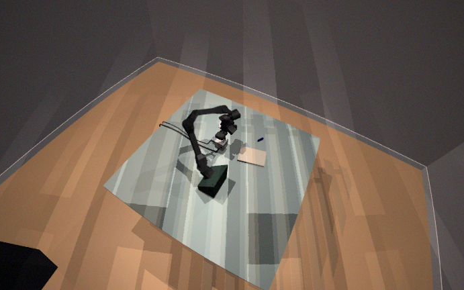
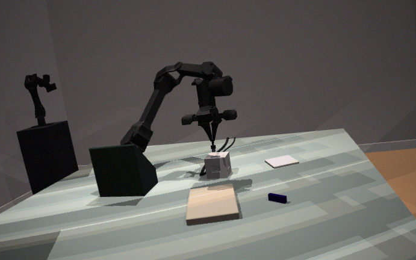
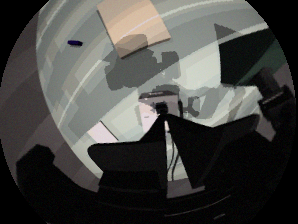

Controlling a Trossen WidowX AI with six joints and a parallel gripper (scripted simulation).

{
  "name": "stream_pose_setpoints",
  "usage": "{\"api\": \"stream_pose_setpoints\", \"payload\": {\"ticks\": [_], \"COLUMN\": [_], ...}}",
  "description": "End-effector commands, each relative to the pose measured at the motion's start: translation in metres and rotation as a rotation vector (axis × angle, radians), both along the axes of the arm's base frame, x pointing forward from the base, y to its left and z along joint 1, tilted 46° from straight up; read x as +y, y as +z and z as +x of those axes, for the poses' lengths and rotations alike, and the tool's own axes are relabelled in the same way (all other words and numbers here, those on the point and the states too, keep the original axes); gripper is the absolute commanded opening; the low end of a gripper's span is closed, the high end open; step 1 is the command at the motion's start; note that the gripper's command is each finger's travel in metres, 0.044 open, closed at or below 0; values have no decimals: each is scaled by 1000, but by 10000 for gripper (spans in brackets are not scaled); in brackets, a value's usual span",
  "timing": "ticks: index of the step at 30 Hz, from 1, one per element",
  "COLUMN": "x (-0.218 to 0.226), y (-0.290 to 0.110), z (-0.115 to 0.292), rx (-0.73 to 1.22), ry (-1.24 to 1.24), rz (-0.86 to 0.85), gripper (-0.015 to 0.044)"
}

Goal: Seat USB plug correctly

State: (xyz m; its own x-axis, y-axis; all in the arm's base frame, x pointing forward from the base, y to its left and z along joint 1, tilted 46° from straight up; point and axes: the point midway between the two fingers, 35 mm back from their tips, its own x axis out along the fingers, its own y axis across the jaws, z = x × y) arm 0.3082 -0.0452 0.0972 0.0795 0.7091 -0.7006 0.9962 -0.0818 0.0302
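The grey power cube (image 2: pixel 217 166) (image 1: pixel 221 145) stands on the table in front of the arm's base, with dark cables (image 2: pixel 227 144) trailing behind it. My gripper (image 2: pixel 212 142) (image 1: pixel 222 137) (image 3: pixel 164 117) points straight down over the cube's top and is shut on the small dark USB plug (image 2: pixel 213 148). The plug's lower end meets the cube's top face. I cannot tell how deep it sits or which way round it is. In the wrist view the fingers hide only the lower part of the cube.
A tan pad (image 2: pixel 211 203) (image 1: pixel 252 157) (image 3: pixel 133 19) lies just in front of the cube. A small blue block (image 2: pixel 277 197) (image 1: pixel 260 139) (image 3: pixel 73 43) and a white card (image 2: pixel 281 160) lie to the right. The arm's dark base (image 2: pixel 121 171) (image 1: pixel 213 179) is to the left.
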Motion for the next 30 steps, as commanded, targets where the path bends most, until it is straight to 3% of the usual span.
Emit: {"api": "stream_pose_setpoints", "payload": {"ticks": [1, 30], "x": [0, 2], "y": [0, -1], "z": [0, 0], "rx": [24, 19], "ry": [-23, -21], "rz": [2, 17], "gripper": [0, 0]}}
